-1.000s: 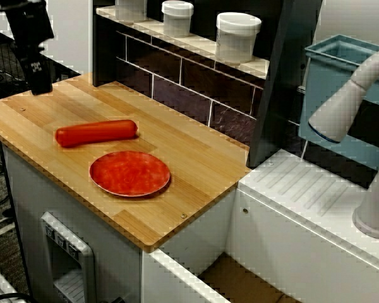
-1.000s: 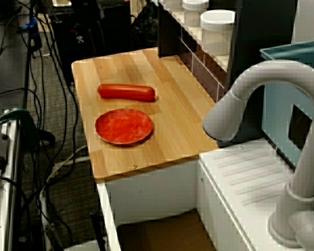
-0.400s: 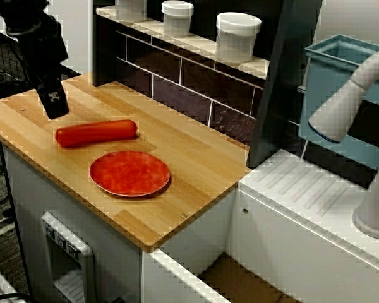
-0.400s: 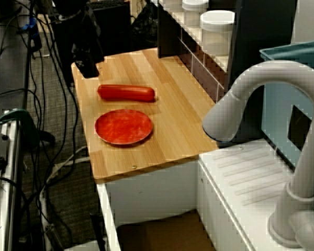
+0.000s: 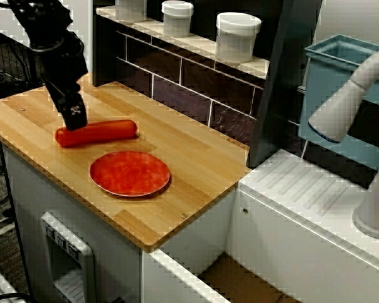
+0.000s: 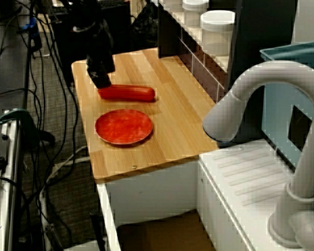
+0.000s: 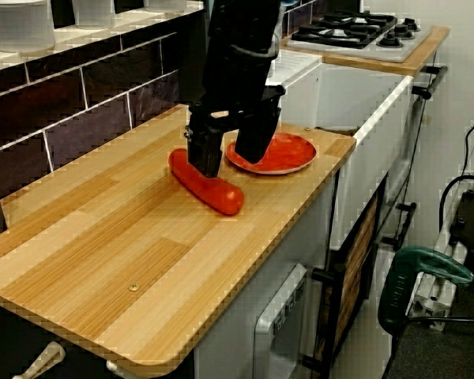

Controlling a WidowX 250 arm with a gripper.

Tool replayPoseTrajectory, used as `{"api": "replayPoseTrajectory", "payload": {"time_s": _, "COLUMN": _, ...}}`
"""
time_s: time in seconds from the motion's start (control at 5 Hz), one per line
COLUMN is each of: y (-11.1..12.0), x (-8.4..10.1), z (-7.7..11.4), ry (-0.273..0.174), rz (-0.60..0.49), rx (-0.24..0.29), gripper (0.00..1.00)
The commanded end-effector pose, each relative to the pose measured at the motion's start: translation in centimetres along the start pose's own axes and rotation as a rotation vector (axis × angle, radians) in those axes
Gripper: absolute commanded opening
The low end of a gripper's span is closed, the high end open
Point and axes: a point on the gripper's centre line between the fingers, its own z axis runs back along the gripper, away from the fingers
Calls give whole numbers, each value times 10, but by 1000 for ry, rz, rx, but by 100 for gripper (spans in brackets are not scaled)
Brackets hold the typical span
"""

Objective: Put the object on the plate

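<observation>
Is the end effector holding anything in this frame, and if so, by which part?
Nothing is held yet. The open end effector straddles one end of the smooth red-orange sausage-like cylinder, which lies flat on the wooden counter.

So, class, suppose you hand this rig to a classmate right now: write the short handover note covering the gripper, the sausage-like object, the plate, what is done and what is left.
Gripper: open, fingers straddling the object, low over it near one end; not closed on it.
Object: red-orange cylinder lying flat on the wooden counter, beside the plate, not touching it.
Plate: red-orange, on the counter near its front edge, nothing on it.
Done: the arm is positioned at the object.
Left: close on the object, lift it, carry it over to the plate, set it down, release.
</observation>
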Motion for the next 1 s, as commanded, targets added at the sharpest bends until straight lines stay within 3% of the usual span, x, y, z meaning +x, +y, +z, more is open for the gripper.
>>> {"api": "replayPoseTrajectory", "payload": {"time_s": 0.0, "y": 4, "x": 19, "z": -13, "ry": -9, "rz": 0, "rx": 40, "gripper": 100}}
{"api": "replayPoseTrajectory", "payload": {"time_s": 0.6, "y": 5, "x": 26, "z": -32, "ry": 16, "rz": 5, "rx": 43, "gripper": 99}}
{"api": "replayPoseTrajectory", "payload": {"time_s": 0.8, "y": 5, "x": 23, "z": -35, "ry": 12, "rz": -3, "rx": 30, "gripper": 0}}
